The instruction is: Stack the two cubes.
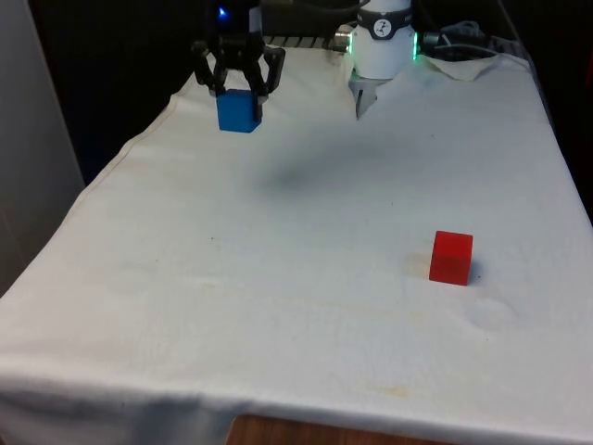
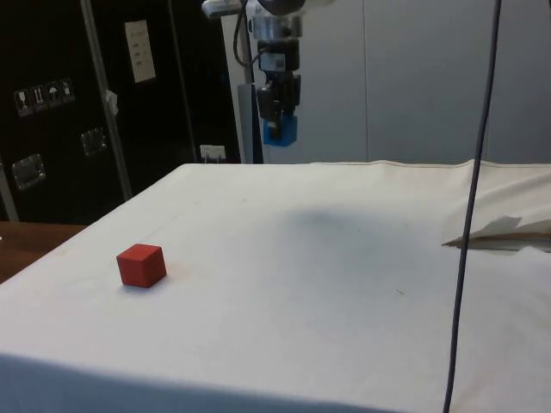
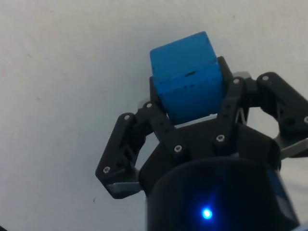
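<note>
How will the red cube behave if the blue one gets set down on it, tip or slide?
The red cube sits flat on the white cloth, so tipping looks unlikely. Its faces look hard and flat, probably stiff enough to bear the blue cube held in the gripper. It looks small and light; an off-centre touch might nudge it, though cloth should add grip.
</note>
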### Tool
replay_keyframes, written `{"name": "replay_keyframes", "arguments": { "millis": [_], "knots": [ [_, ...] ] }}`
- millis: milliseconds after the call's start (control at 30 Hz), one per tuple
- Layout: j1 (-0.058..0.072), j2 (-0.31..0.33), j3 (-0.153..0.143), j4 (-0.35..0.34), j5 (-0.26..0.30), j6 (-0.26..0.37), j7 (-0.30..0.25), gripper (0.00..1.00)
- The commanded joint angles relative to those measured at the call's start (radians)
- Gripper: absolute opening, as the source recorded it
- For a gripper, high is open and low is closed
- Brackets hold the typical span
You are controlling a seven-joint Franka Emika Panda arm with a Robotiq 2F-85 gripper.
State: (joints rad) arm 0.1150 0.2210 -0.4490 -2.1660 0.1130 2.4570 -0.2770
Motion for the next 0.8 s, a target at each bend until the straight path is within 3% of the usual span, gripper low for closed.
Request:
{"name": "replay_keyframes", "arguments": {
  "millis": [0, 200, 233, 267, 467, 500, 767],
  "knots": [
    [0.006, 0.005, -0.002, 0.014, -0.013, -0.014, 0.020, 0.03],
    [0.006, 0.011, 0.022, 0.056, -0.009, -0.040, 0.044, 0.03],
    [0.001, 0.006, 0.025, 0.047, -0.001, -0.029, 0.033, 0.03],
    [0.006, 0.012, 0.025, 0.062, -0.009, -0.043, 0.046, 0.03],
    [0.007, 0.028, 0.051, 0.114, -0.006, -0.070, 0.071, 0.03],
    [0.002, 0.021, 0.051, 0.102, -0.001, -0.058, 0.058, 0.03],
    [0.011, 0.052, 0.084, 0.173, -0.010, -0.100, 0.109, 0.03]
  ]
}}
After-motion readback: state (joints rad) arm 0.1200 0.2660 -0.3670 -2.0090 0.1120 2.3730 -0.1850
